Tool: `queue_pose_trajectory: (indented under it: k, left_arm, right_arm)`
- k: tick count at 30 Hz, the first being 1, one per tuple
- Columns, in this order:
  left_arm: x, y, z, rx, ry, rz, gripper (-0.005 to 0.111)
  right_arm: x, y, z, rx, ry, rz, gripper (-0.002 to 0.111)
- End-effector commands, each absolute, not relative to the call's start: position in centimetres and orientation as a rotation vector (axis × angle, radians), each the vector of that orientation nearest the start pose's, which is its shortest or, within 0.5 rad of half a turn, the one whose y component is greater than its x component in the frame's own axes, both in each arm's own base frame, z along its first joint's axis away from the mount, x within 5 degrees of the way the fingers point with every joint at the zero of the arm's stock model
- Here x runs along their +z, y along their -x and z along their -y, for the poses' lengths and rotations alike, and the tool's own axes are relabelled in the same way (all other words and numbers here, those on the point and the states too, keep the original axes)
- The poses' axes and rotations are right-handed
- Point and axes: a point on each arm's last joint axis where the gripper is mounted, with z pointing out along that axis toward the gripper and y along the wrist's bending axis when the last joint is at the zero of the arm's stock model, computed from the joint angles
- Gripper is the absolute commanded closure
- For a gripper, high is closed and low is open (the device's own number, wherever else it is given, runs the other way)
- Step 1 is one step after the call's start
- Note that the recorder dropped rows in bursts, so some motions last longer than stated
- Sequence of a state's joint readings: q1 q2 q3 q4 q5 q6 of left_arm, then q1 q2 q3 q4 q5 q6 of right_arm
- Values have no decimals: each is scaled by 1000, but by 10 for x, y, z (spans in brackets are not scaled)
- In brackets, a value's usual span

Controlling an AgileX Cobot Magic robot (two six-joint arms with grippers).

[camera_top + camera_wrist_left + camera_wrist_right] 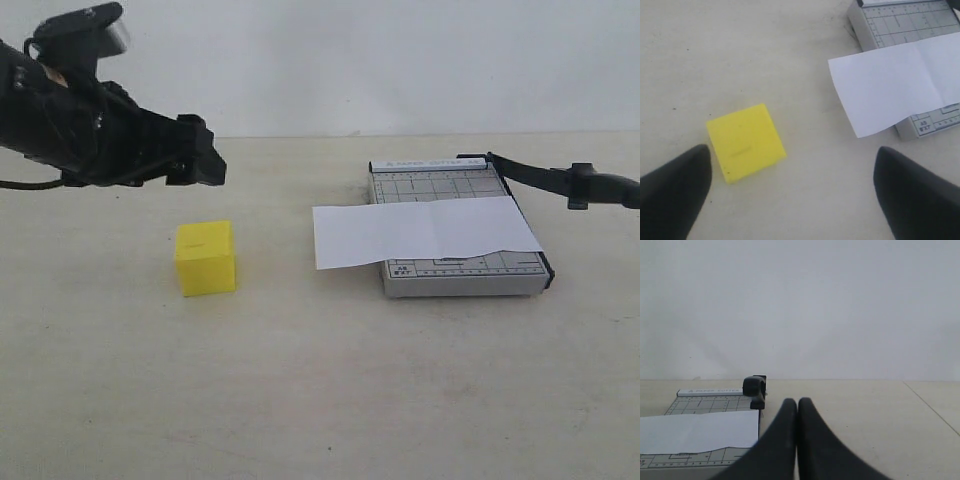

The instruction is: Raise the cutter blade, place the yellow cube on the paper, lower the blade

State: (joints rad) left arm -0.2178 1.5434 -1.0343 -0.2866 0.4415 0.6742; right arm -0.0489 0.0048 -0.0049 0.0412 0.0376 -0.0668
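The yellow cube (205,257) sits on the table, left of the trimmer. My left gripper (200,160) hovers above and behind it. In the left wrist view that gripper (792,150) is open wide with nothing between its fingers, and the yellow cube (745,142) lies just ahead of one fingertip (687,175). The paper (425,232) lies across the grey base (465,278) and overhangs its left side. The cutter blade (560,180) is lifted off the base, slanting out to the right from its hinge. My right gripper (798,402) is shut and empty short of the base.
A pale wall rises behind the table. The blade's thick handle (610,188) reaches the right edge of the exterior view. In the right wrist view the blade's black end (754,388) stands at the far corner of the base (710,402).
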Motion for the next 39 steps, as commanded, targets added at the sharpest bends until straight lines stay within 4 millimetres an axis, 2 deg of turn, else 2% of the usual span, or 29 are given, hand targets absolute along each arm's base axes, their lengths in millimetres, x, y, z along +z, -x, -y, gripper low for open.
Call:
queue_pose_trajectory:
  k: [1,7,14,17,20,25,33,39]
  left_arm:
    - [236,-336,85,-39,-793,-2285,23]
    - [217,-357,89,-33,-800,-2310,23]
    - [212,-376,92,-17,-831,-2321,23]
    - [210,-377,86,73,-870,-2347,23]
    - [208,-377,74,130,-838,-2393,23]
    - [204,-373,54,127,-770,-2511,23]
    - [203,-371,60,30,-676,-2547,23]
    - [204,-371,66,-108,-537,-2560,23]
  right_arm:
    - [210,-56,3,-56,-18,-1513,108]
    - [210,-56,3,-56,-18,-1513,108]
    - [210,-56,3,-56,-18,-1513,108]
    - [210,-56,3,-56,-18,-1513,108]
    - [210,-56,3,-56,-18,-1513,108]
    - [210,-56,3,-56,-18,-1513,108]
    - [210,-56,3,-56,-18,-1513,108]
    - [210,-56,3,-56,-18,-1513,108]
